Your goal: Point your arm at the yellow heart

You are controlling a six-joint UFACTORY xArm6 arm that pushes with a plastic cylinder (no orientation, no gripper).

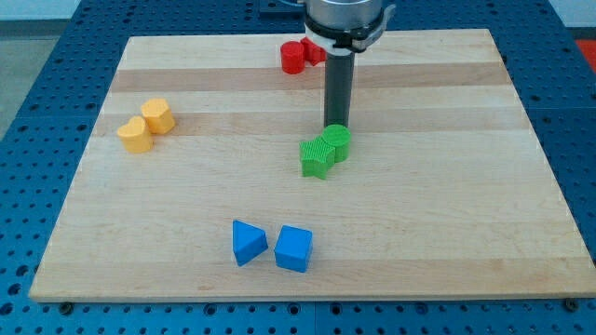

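1. The tabletop [438, 233] is a pale wooden board of glued planks with visible grain stripes, resting on a blue perforated surface [28, 279].
2. Near the tabletop's left edge, toward the top, lie two yellow blocks touching each other. The lower-left one [135, 135] and the upper-right one [159, 115] both look matte, but only the lower-left one is rounded; it is the yellow heart, the task's thing, well apart from my tip.
3. Near the bottom edge, left of centre, sits a blue wedge-like block [248, 242] with sharp edges, and just beside it on the right a blue cube [294, 248]; a narrow gap separates them.
4. At the top edge, near the middle, two red blocks [300, 55] sit together, partly hidden behind the arm; their shapes are unclear.
5. At the centre lie two green blocks with ribbed sides, touching: a lower-left one [317, 156] and a rounder upper-right one [337, 141].
6. My tip [335, 126], the end of a straight dark smooth rod, stands just behind the rounder green block, seemingly touching it.
7. There is no claw on this arm, so no claw state applies.
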